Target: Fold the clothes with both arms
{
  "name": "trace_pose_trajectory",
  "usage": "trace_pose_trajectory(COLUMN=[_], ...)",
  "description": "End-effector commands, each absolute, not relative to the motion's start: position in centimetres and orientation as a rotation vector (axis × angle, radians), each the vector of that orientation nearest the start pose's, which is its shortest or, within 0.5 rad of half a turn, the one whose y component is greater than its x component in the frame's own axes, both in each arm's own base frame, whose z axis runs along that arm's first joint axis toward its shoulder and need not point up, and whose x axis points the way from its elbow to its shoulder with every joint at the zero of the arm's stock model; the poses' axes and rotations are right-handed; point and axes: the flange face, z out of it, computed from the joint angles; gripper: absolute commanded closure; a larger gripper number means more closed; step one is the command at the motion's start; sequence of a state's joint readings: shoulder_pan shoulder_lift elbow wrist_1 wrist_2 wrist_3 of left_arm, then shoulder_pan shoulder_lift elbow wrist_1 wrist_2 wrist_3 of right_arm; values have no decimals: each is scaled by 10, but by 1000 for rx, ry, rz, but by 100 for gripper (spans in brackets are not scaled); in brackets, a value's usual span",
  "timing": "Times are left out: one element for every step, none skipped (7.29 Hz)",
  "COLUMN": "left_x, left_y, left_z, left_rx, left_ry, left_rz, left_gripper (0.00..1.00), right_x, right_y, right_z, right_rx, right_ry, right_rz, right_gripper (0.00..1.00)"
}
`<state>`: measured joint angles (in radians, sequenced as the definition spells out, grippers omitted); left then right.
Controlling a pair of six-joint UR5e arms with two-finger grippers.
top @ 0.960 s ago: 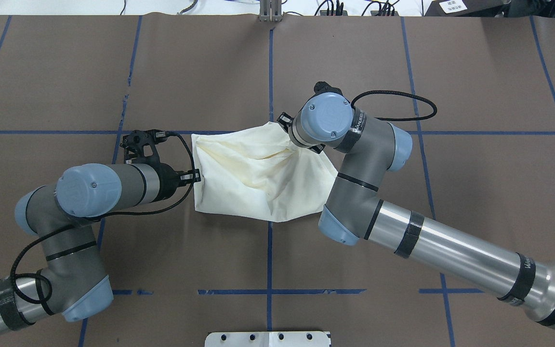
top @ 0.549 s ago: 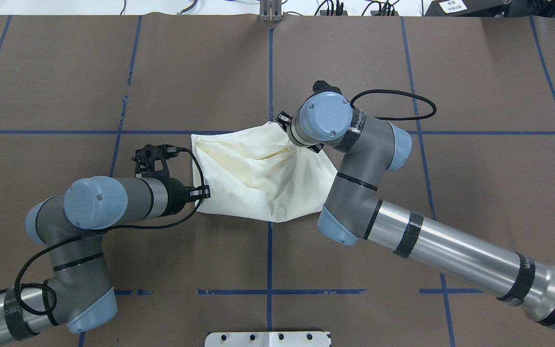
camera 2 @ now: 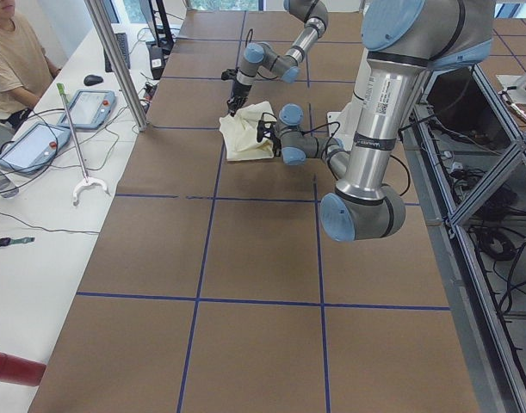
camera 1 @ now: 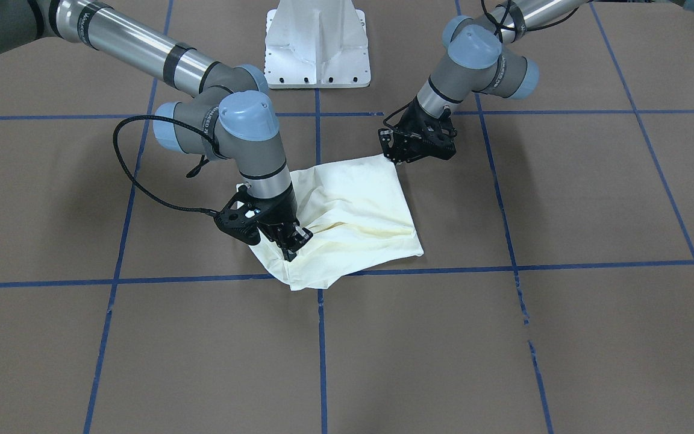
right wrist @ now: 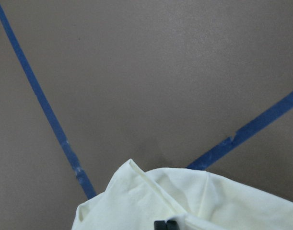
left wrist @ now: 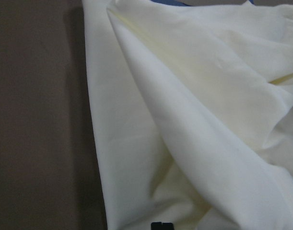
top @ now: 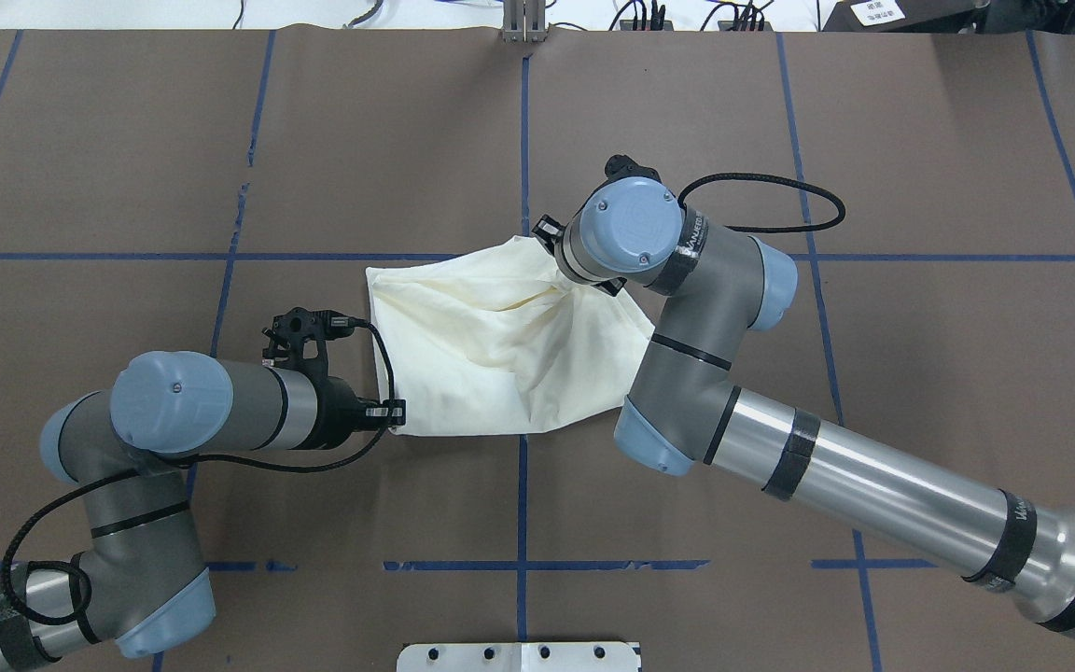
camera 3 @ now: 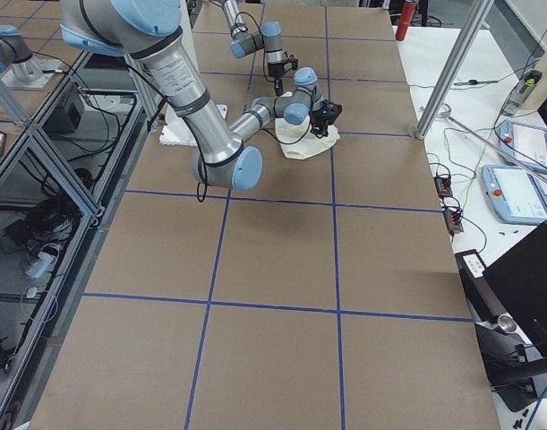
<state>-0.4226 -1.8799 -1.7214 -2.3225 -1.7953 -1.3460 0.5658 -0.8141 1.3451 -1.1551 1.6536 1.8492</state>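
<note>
Shirt [top: 491, 355] bunched, right hand [camera 1: 291, 244] clamping edge, left hand [top: 395, 411] at corner, grip unclear

T-shirt [top: 491, 364] at middle of table [top: 127, 140]

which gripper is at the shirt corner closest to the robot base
The left gripper: it sits at the shirt's corner on the side of the white base. The right gripper is on the opposite side, pinching bunched fabric near the far edge.

Two cameras look steeply down on my table [top: 127, 140] from opposite sides, two along it, my wrist cameras close over the shirt [left wrist: 184, 96]
</note>
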Motion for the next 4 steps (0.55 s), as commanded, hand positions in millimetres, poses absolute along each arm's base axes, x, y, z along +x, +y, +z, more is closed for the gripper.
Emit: trace_pose_trajectory(left_x=[498, 499, 503, 507], left_y=[-338, -333, -326, -318], left_z=[344, 345, 344, 340], left_rx=[164, 156, 140, 117], left_ry=[1266, 1270, 1274, 1286], left_rz=[15, 16, 17, 10], left_gripper=[100, 100, 100, 100], right_x=[-582, -582, -582, -582], right_y=[-518, -518, -518, -518], right_z=[250, 250, 252, 253], right_rx=[60, 60, 60, 58], right_ry=[-971, -971, -968, -967], right_rz=[742, 742, 742, 745], right_gripper=[100, 100, 100, 100])
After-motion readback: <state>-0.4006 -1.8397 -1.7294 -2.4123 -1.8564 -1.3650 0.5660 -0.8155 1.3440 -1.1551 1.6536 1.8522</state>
